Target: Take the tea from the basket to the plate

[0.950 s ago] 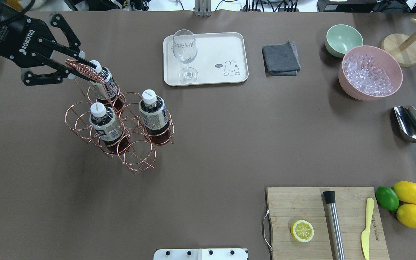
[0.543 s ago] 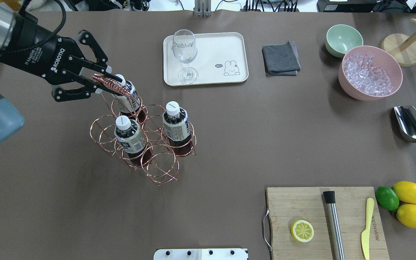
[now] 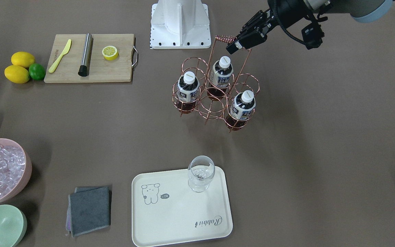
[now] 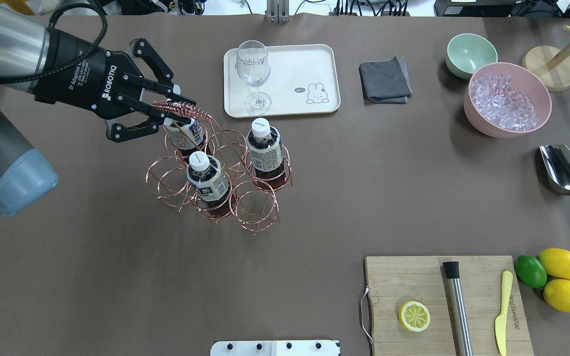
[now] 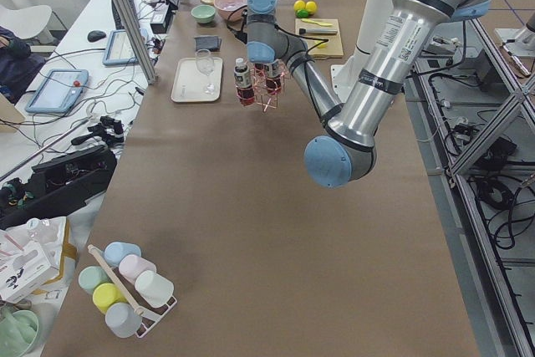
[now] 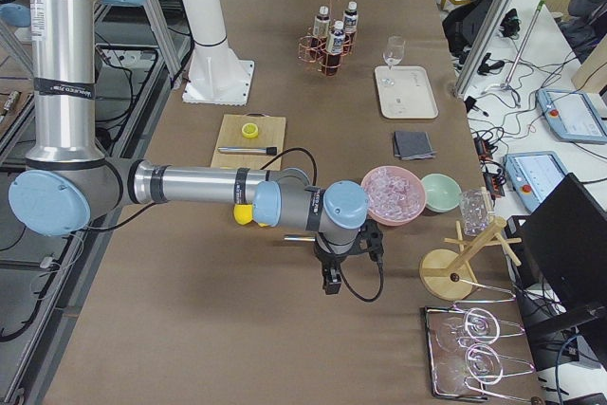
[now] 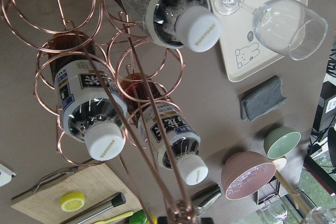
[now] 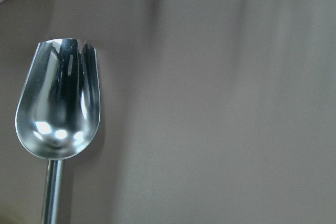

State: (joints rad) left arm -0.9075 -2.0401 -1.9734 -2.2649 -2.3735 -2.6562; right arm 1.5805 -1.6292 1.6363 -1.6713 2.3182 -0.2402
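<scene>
A copper wire basket (image 4: 215,185) holds three tea bottles with white caps (image 4: 264,146) (image 4: 207,180) (image 4: 186,132). My left gripper (image 4: 175,106) is shut on the basket's coiled handle (image 4: 186,106) and holds it from the left; it also shows in the front view (image 3: 238,43). The basket is off the table. The cream plate (image 4: 305,64) lies just beyond the basket, with a wine glass (image 4: 253,74) on its left part. My right gripper (image 6: 332,277) shows only in the exterior right view, low over the table; it is open.
A steel scoop (image 4: 564,170) lies at the right, below the right wrist camera (image 8: 58,108). A pink bowl of ice (image 4: 507,99), a pale green bowl (image 4: 470,54) and a grey cloth (image 4: 385,80) sit at the back right. A cutting board (image 4: 413,282) lies front right.
My left gripper has carried the basket with its three bottles to the right, and it now hangs from the gripper just in front of the plate. Nothing else has moved.
</scene>
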